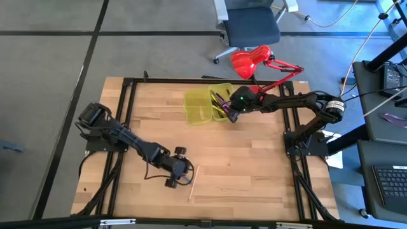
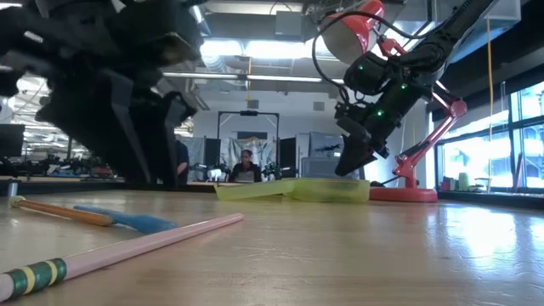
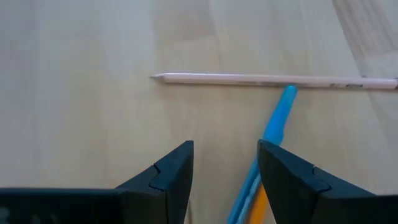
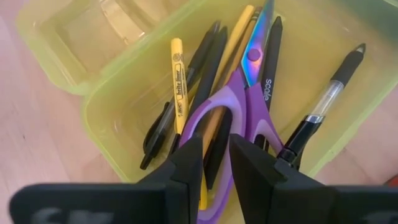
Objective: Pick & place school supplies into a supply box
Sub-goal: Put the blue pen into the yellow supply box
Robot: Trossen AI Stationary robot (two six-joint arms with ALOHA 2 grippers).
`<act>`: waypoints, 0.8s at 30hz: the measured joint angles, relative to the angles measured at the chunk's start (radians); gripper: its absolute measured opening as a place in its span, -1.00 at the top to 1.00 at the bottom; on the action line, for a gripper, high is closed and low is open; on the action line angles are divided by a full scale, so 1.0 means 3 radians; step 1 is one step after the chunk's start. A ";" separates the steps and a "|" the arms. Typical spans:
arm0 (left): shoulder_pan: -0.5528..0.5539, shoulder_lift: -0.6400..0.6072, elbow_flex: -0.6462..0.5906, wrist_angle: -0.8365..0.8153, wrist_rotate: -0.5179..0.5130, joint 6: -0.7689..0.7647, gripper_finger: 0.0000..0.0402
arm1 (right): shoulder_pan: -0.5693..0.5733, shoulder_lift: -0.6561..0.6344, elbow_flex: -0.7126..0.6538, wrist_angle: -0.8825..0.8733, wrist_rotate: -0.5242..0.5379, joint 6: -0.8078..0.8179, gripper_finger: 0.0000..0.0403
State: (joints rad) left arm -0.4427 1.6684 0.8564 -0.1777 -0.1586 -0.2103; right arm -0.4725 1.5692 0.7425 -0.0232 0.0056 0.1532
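The supply box (image 1: pixel 198 108) lies open at the table's far middle, its two yellow-green halves side by side. The right half (image 4: pixel 106 143) holds purple-handled scissors (image 4: pixel 239 93), a yellow pen (image 4: pixel 178 81) and several dark pens. My right gripper (image 4: pixel 216 163) hangs just over this half, slightly open, with nothing between its fingers. Near the front edge a pale pink pencil (image 3: pixel 273 79) lies flat on the wood. A blue pen (image 3: pixel 277 124) lies over an orange one (image 3: pixel 260 208), its tip at the pencil. My left gripper (image 3: pixel 225 168) hovers open above them.
A red desk lamp (image 1: pixel 251 60) stands to the right of the box at the far edge, its arm reaching toward the right arm's base. Black frame rails (image 1: pixel 127 102) run along the table's sides. Bare wood (image 1: pixel 254 165) lies between box and pencil. A person (image 2: pixel 246 166) sits far back in the room.
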 joint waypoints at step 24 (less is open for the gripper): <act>-0.0140 0.0735 0.0537 -0.0108 0.0216 0.0154 0.43 | 0.0000 -0.0001 0.0000 -0.0156 0.0001 0.0108 0.58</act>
State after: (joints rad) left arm -0.4847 1.8890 1.0176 -0.2100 -0.0938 -0.1640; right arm -0.4725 1.5688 0.7425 -0.0699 0.0059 0.1856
